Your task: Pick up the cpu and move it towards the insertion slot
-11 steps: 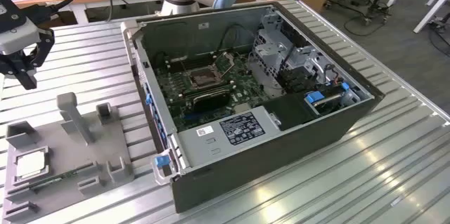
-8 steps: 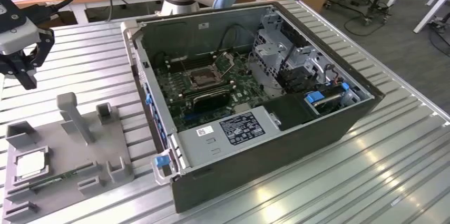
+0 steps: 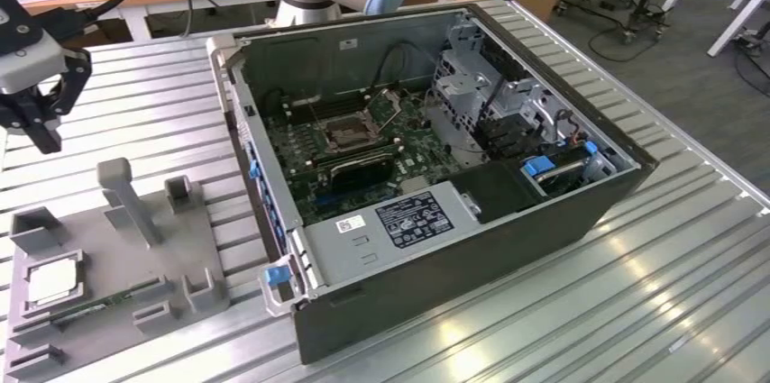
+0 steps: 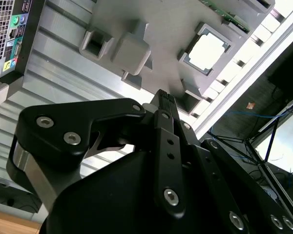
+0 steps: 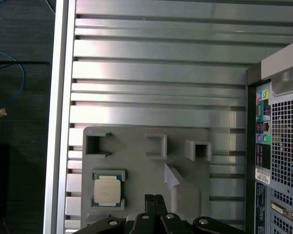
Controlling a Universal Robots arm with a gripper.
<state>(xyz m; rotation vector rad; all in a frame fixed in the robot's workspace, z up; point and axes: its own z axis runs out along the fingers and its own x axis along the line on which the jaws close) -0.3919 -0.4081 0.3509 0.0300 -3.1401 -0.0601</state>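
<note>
the gripper [image 3: 46, 141] is hanging above the surface [image 3: 144, 104] near the grey tray [image 3: 106, 261], its fingers [image 5: 149, 202] pressed together and pinching nothing. the cpu [image 3: 50, 282] is lying flat in a tray recess, well apart from the insertion slot [image 3: 346, 133]. doing this well is probably meaning spreading the fingers, centring over the chip and descending squarely.

the cpu [image 3: 50, 282] lies in a tray [image 3: 108, 261], to the exterior view's left of the case [image 3: 481, 275].

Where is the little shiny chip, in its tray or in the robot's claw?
In its tray. The cpu lies flat in a recess of the grey tray, and the gripper hangs clear of it, shut and empty.
</note>
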